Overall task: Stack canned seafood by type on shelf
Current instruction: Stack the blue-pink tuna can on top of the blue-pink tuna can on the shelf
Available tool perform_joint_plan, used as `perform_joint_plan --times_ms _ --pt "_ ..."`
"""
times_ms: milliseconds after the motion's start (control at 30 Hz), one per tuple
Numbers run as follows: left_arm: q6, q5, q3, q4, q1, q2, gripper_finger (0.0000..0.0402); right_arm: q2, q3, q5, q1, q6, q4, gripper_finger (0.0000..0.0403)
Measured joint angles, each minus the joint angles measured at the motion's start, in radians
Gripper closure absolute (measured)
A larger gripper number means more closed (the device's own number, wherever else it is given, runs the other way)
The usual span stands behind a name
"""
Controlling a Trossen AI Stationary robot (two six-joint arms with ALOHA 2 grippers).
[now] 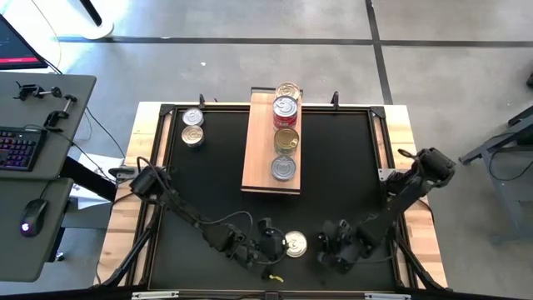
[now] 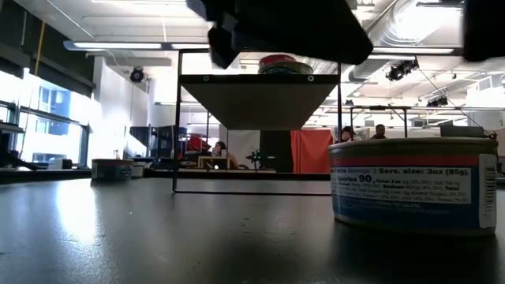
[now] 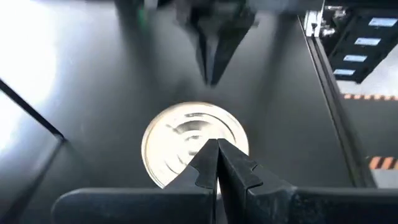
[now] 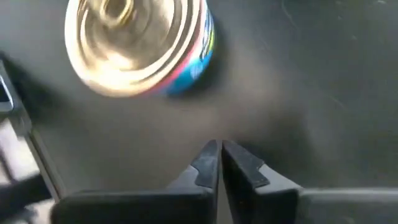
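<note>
Left gripper, fingers together, just beside tin.

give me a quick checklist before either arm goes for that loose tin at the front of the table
1. Loose tin upright on the table, lid up: ok.
2. Left gripper open for a grasp: not ok, fingers shut.
3. Right gripper open: not ok, fingers shut.
4. Tin free of both grippers: ok, neither touches it.
5. Free room on the shelf: ok, its left strip is bare.
6. Tin's type matches a shelf stack: cannot tell.
</note>
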Motion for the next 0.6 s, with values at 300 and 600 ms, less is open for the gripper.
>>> perform_joint_plan --times_ms 300,600 --pt "0.117 0.090 0.000 -0.050 0.058 -0.001 0.0402 0.062 0.004 -0.010 -0.075 -0.083 0.157 0.0401" --pt "0.059 0.143 0.000 -0.043 0.041 0.062 0.0401 0.068 0.011 -0.007 -0.078 -0.056 0.159 0.0403"
